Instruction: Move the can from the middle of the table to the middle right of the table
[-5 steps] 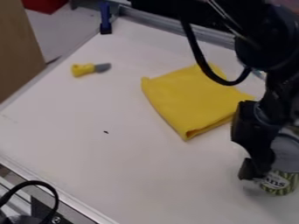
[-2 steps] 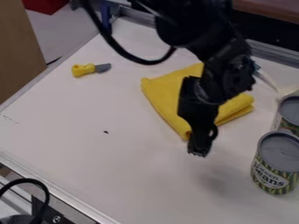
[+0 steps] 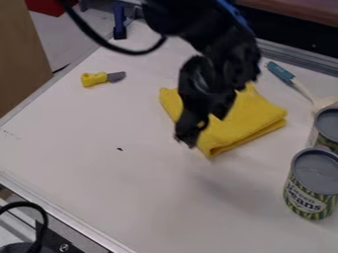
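My black end effector (image 3: 188, 134) has swung left and farther off, away from the green-striped metal can (image 3: 312, 184); I can't tell whether it is wide or narrow. The can stands at the right of the white bench (image 3: 132, 192), just beside another grey-topped can (image 3: 328, 126). I judge the move done, nothing left to place. Its long axis is upright, label facing near.

Black end effector (image 3: 189, 140) angled downward, mid-view.
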Controlling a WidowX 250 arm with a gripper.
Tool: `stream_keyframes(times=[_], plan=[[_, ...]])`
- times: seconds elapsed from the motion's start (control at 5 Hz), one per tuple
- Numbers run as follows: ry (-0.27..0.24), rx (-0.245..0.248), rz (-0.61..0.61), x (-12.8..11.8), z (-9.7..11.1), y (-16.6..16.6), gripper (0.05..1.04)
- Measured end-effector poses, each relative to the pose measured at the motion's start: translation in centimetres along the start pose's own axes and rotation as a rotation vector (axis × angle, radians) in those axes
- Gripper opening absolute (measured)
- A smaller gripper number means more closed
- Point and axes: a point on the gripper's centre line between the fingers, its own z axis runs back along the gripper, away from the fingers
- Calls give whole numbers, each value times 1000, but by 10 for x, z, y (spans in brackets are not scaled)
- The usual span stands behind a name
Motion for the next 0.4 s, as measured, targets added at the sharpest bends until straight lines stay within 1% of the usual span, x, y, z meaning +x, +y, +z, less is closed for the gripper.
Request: stream_keyframes(times=[0.2, 0.4], plan=[[27, -36, -229, 24, -9, -1, 999], [129, 30, -513, 29, -21, 0, 999]])
